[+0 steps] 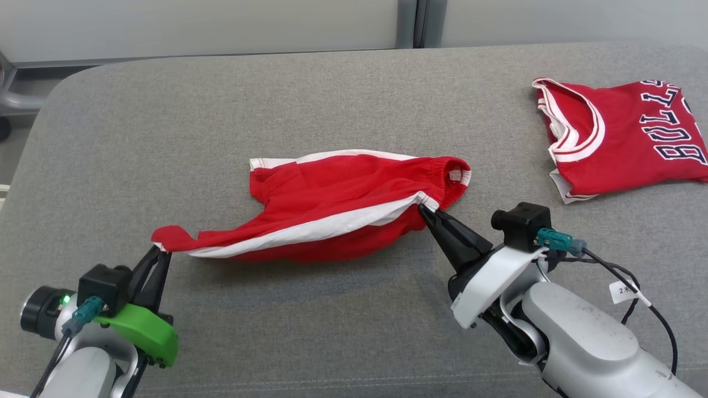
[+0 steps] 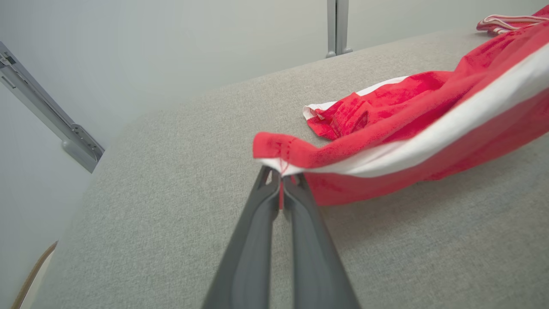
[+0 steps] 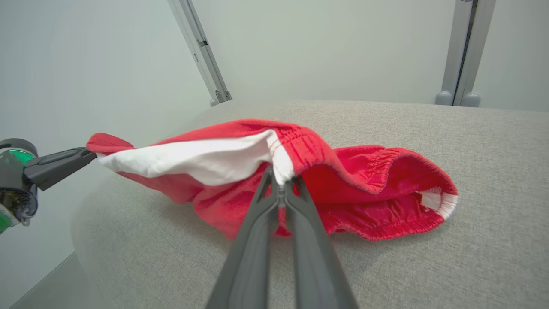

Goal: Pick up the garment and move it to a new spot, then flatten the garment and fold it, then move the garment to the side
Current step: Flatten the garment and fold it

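Head view puts us at the pick-up, we judge: our left hand point(image 1: 160, 251) and right hand point(image 1: 425, 209) are each clamped on an end of the red garment point(image 1: 332, 210), which sags onto the middle of the tabletop point(image 1: 276, 110), so moving, flattening, folding and setting aside remain.

The desk point(image 1: 310, 99) wears grey woven cloth, matt and slightly coarse, weave grain clear in both wrist views. The garment point(image 1: 332, 204) is soft red cloth with a white cloth stripe, matt and a touch fuzzy, its waistband puckered. The jersey point(image 1: 625, 138) is red cloth too, white-trimmed and flatter in texture. Left gripper point(image 1: 160, 251) and right gripper point(image 1: 427, 209) have dark, smooth, matt fingers that look like plastic. The green bracket point(image 1: 141, 331) is smooth plastic, and the right forearm shell point(image 1: 581, 337) is pale with a slight gloss.
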### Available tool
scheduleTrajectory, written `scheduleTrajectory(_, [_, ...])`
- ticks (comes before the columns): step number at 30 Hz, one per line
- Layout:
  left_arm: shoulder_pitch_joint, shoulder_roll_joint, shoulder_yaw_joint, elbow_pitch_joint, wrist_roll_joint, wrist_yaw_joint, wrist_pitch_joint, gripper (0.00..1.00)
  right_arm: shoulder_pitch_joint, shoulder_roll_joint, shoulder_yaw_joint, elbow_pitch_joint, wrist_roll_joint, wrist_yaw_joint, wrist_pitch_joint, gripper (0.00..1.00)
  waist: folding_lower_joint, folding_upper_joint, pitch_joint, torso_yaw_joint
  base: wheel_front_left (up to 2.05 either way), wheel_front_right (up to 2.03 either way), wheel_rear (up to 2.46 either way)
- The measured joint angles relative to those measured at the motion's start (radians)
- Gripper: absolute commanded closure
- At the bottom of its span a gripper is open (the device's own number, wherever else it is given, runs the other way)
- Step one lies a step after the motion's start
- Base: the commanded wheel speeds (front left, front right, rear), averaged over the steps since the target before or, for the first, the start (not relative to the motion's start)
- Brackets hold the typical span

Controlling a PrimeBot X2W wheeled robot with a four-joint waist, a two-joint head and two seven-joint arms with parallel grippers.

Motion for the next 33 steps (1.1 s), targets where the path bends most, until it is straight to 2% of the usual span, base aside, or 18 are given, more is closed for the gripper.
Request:
scheduleTrajectory(6, [-0.07,0.038,0.0,-0.121,0.0,-0.002,0.073,1.0,-0.086,-0.024,0.041,-0.022,0.067,0.0,0.008,1.0,0.0,0.0,0.012,0.003,0.0,0.0,0.0])
scheduleTrajectory(13, [-0.292,0.088,-0.024,-0.15,-0.039,-0.029,0.17,1.0,-0.326,-0.024,0.1,0.013,0.166,0.0,0.067,1.0,0.0,0.0,0.067,-0.004,0.0,0.0,0.0])
scheduleTrajectory(20, [-0.622,0.129,-0.112,-0.096,-0.125,-0.035,0.248,1.0,-0.638,-0.001,0.11,0.134,0.287,0.0,0.125,1.0,0.0,0.0,0.158,-0.012,0.0,0.0,0.0])
scheduleTrajectory(21, [-0.622,0.129,-0.112,-0.096,-0.125,-0.035,0.248,1.0,-0.638,-0.001,0.11,0.134,0.287,0.0,0.125,1.0,0.0,0.0,0.158,-0.012,0.0,0.0,0.0])
scheduleTrajectory(25, [-0.802,0.148,-0.172,-0.037,-0.181,-0.035,0.272,1.0,-0.812,0.017,0.106,0.233,0.336,0.0,0.152,1.0,0.0001,0.0,0.221,-0.014,0.0,0.0,0.0])
scheduleTrajectory(33, [-1.099,0.142,-0.255,0.138,-0.234,-0.036,0.27,1.0,-1.079,0.092,0.112,0.456,0.35,0.0,0.104,1.0,0.0002,0.0,0.337,-0.021,0.0,0.0,0.0])
